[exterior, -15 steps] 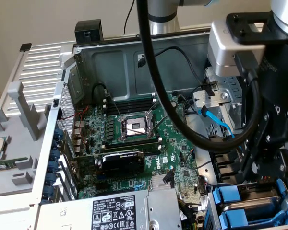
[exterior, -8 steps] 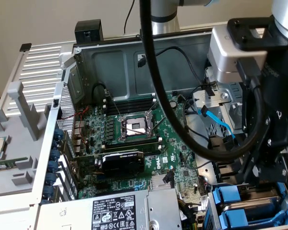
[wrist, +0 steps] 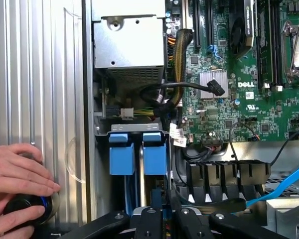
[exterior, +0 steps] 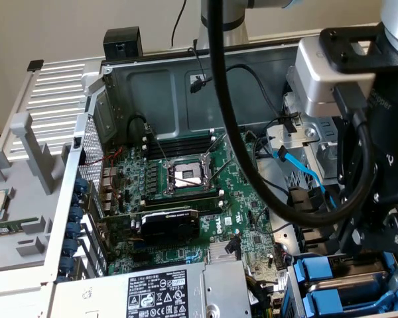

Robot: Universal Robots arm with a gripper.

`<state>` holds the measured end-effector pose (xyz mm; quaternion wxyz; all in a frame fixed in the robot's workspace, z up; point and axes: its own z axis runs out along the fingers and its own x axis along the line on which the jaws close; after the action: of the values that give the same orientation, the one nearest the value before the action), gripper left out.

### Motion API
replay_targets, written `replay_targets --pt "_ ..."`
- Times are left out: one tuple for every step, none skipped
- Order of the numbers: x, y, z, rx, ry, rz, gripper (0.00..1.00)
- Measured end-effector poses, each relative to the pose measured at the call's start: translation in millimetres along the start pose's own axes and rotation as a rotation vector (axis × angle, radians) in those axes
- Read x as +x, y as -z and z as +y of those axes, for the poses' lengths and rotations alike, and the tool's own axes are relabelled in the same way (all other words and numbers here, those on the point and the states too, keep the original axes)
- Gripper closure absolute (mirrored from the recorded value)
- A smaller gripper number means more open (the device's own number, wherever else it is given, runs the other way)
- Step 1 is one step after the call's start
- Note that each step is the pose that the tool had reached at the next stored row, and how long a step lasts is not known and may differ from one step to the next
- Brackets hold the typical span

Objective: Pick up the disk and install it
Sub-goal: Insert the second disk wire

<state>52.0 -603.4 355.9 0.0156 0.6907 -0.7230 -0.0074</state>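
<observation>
The disk stands on edge in the drive bay in its bright blue carrier, next to a second blue carrier. In the exterior view the disk is the farther of the two blue carriers at the lower right. My gripper hangs straight over the disk, and its black fingers are drawn close together on the carrier's near end. In the exterior view the gripper reaches down into the bay, and its fingertips are hidden behind the bay's edge.
The open computer case holds the motherboard, a silver power supply beside the bay, a blue cable and black connectors. A person's hands rest on a black round knob on the ribbed side panel.
</observation>
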Motion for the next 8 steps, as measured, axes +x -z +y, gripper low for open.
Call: replay_targets --pt "0.2 -0.4 0.0 -0.0001 0.000 -0.0019 0.84" --pt "0.3 -0.7 -0.1 -0.0002 0.001 -0.0039 0.84" --pt "0.6 -1.1 -0.1 -0.0003 0.001 -0.0064 0.84" --pt "0.8 -1.4 -0.2 -0.0004 0.002 -0.0086 0.84" --pt "0.8 -1.9 -0.2 -0.0004 0.002 -0.0106 0.84" --pt "0.9 -2.2 -0.2 -0.0005 0.002 -0.0120 0.84" --pt "1.0 -2.5 -0.2 -0.0006 0.003 -0.0133 0.84" --pt "1.1 -2.8 -0.2 -0.0006 0.003 -0.0144 0.84"
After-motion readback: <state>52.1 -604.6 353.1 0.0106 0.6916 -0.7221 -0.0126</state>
